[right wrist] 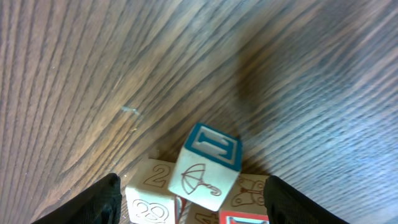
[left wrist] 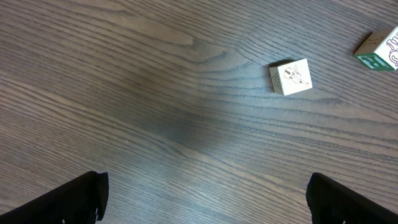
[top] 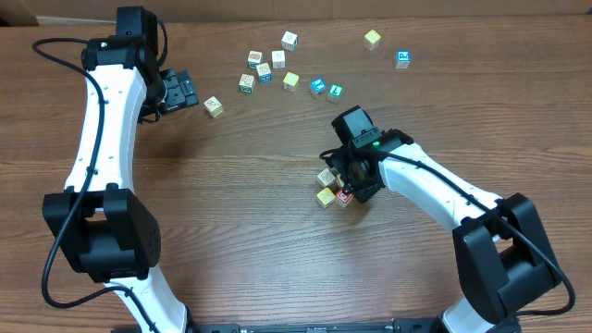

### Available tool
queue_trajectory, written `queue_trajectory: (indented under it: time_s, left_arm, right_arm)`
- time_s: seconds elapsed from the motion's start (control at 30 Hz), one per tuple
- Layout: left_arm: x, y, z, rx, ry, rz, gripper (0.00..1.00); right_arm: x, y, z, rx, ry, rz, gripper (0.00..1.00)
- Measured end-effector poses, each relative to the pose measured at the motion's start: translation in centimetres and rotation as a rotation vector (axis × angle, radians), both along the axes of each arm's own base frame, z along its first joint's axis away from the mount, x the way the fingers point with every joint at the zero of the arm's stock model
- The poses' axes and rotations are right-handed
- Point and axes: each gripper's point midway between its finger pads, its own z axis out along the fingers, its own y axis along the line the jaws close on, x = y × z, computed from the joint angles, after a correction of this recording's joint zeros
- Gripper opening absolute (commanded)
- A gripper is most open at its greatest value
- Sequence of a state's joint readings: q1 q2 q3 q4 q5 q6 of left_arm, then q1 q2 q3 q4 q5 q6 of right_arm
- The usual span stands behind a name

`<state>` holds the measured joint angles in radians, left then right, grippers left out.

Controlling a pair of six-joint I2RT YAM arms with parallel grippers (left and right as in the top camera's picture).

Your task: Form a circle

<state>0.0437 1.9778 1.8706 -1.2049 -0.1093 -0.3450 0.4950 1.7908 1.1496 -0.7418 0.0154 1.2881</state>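
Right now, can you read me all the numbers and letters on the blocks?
"1": blue-framed face of the tilted cube, above an umbrella drawing.
"2": pale cube beside it.
Curly mark under the 2: cut off, unreadable.
Left wrist view, white cube: only a drawing.
Overhead, scattered cubes: too small to read.

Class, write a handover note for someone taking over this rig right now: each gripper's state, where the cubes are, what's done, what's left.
Left gripper: open, empty, hovering near a lone pale cube.
Right gripper: open, straddling an umbrella-printed cube tilted among the clump.
Done: a few pale cubes bunched together; no circle visible.
Left to do: settle the tilted cube, bring over more from the scattered cubes, shape the ring.
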Motion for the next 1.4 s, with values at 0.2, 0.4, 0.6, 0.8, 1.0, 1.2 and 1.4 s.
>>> queue_trajectory:
  time_s: [0.2, 0.4, 0.6, 0.8, 1.0, 1.2, 1.4]
  left_arm:
    - [0.0, 0.0, 0.0, 0.0, 0.0, 0.0, 1.0]
    - [0.0, 0.0, 0.0, 0.0, 0.0, 0.0, 1.0]
    - [0.0, 0.0, 0.0, 0.0, 0.0, 0.0, 0.99]
    - [0.0, 0.0, 0.0, 0.0, 0.0, 0.0, 1.0]
    - [0.0, 0.0, 0.0, 0.0, 0.0, 0.0, 1.0]
    - [0.0, 0.0, 0.0, 0.0, 0.0, 0.0, 1.0]
    - [0.0, 0.0, 0.0, 0.0, 0.0, 0.0, 1.0]
  right_arm:
    - [0.1, -0.1, 0.0, -0.011, -0.005, -0.021, 0.7]
    - [0.3, -0.4, 0.0, -0.021, -0.016, -0.055, 0.65]
    - [0.5, -0.7, 0.0, -0.035, -0.026, -0.078, 0.56]
    - [0.6, -1.0, 0.0, -0.047, -0.031, -0.084, 0.63]
    - [0.2, -1.3, -0.4, -0.057, -0.021, -0.086, 0.61]
    - [0.2, -1.3, -1.1, -0.053, -0.031, -0.086, 0.56]
    - [0.5, -1.2, -1.0, -0.046, -0.042, -0.087, 0.51]
